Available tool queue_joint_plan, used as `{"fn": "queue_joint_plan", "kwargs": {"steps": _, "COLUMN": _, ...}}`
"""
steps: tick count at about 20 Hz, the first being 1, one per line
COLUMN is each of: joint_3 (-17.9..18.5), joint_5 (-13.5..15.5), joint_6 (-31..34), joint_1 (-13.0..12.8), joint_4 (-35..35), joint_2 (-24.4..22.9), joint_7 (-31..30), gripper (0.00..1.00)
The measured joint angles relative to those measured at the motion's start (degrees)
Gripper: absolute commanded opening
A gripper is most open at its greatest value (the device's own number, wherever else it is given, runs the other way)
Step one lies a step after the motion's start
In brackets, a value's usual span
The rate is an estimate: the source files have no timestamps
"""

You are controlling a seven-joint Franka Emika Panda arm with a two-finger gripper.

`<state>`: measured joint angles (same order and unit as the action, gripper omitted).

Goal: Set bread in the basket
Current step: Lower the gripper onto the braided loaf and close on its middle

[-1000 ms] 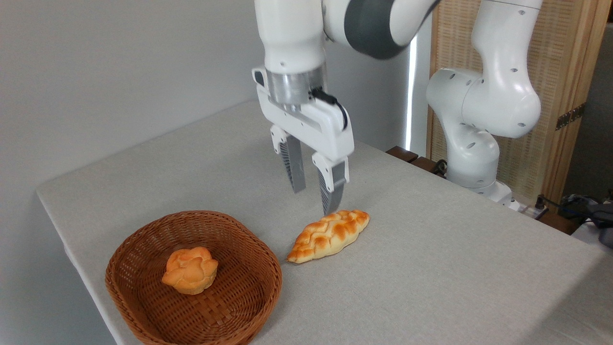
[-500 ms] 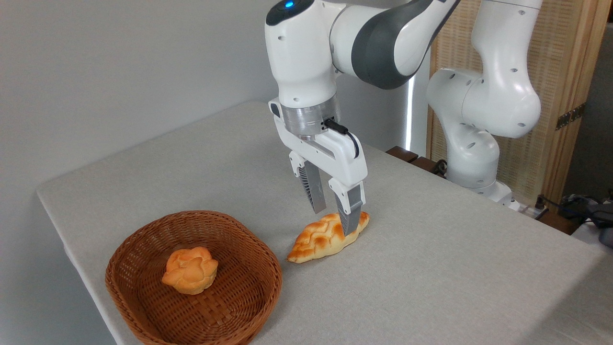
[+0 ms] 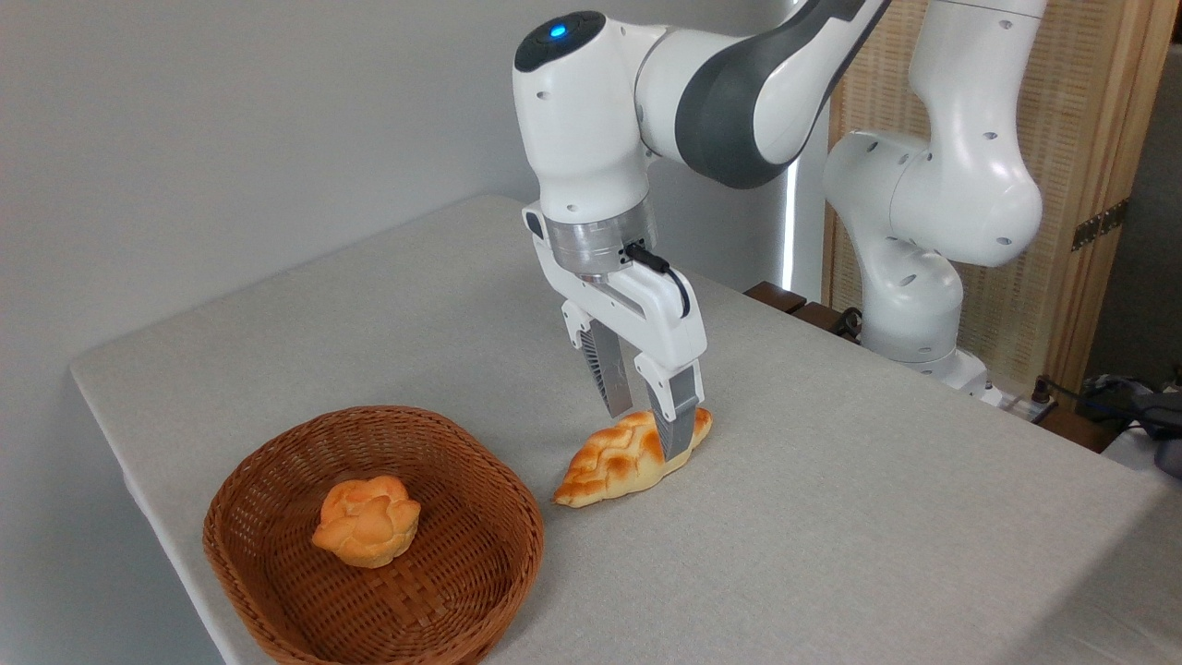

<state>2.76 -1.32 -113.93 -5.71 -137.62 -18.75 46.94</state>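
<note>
Our gripper (image 3: 646, 432) straddles the braided bread (image 3: 617, 459) on the table (image 3: 831, 517), with the basket (image 3: 277, 591) waiting nearer the camera.

Nearest to us we see the brown wicker basket at the front left corner of the table, a small round knotted bun (image 3: 366, 520) lying inside it. Just beyond the basket's right rim, apart from it, the bread lies flat on the grey cloth, its pointed near end towards the basket. Over the loaf's far half our gripper points down with its jaws parted, one finger (image 3: 677, 423) in front of the crust and the other behind it; we cannot tell whether they press on the loaf yet. Behind stand the arm's white base (image 3: 910, 305) and a slatted wooden screen (image 3: 1099, 139).
</note>
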Motion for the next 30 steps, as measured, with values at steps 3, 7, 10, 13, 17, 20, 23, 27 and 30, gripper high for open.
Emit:
{"fn": "queue_joint_plan", "kwargs": {"steps": 3, "joint_3": 0.0, "joint_5": 0.0, "joint_6": -0.5, "joint_1": -0.4, "joint_4": -0.5, "joint_2": 0.2, "joint_7": 0.0, "gripper": 1.00}}
{"fn": "queue_joint_plan", "kwargs": {"steps": 7, "joint_3": 0.0, "joint_5": 0.0, "joint_6": -0.6, "joint_1": -0.5, "joint_4": -0.8, "joint_2": 0.5, "joint_7": 0.0, "gripper": 1.00}}
{"fn": "queue_joint_plan", "kwargs": {"steps": 10, "joint_3": 0.0, "joint_5": 0.0, "joint_6": -1.3, "joint_1": -0.7, "joint_4": -1.4, "joint_2": 0.9, "joint_7": 0.0, "gripper": 1.00}}
{"fn": "queue_joint_plan", "kwargs": {"steps": 13, "joint_3": 0.0, "joint_5": 0.0, "joint_6": -2.2, "joint_1": -0.9, "joint_4": -2.3, "joint_2": 1.0, "joint_7": 0.0, "gripper": 1.00}}
{"fn": "queue_joint_plan", "kwargs": {"steps": 17, "joint_3": 0.0, "joint_5": 0.0, "joint_6": -3.0, "joint_1": -0.9, "joint_4": -2.6, "joint_2": 1.2, "joint_7": 0.0, "gripper": 0.88}}
{"fn": "queue_joint_plan", "kwargs": {"steps": 20, "joint_3": 0.0, "joint_5": 0.0, "joint_6": -4.4, "joint_1": -0.9, "joint_4": -2.8, "joint_2": 1.4, "joint_7": 0.0, "gripper": 0.72}}
{"fn": "queue_joint_plan", "kwargs": {"steps": 23, "joint_3": 0.0, "joint_5": 0.0, "joint_6": -4.6, "joint_1": -0.9, "joint_4": -2.8, "joint_2": 1.5, "joint_7": 0.0, "gripper": 0.55}}
{"fn": "queue_joint_plan", "kwargs": {"steps": 27, "joint_3": 0.0, "joint_5": 0.0, "joint_6": -5.2, "joint_1": -0.9, "joint_4": -2.9, "joint_2": 1.6, "joint_7": 0.0, "gripper": 0.51}}
{"fn": "queue_joint_plan", "kwargs": {"steps": 30, "joint_3": 0.0, "joint_5": 0.0, "joint_6": -5.3, "joint_1": -0.9, "joint_4": -3.0, "joint_2": 1.6, "joint_7": 0.0, "gripper": 0.51}}
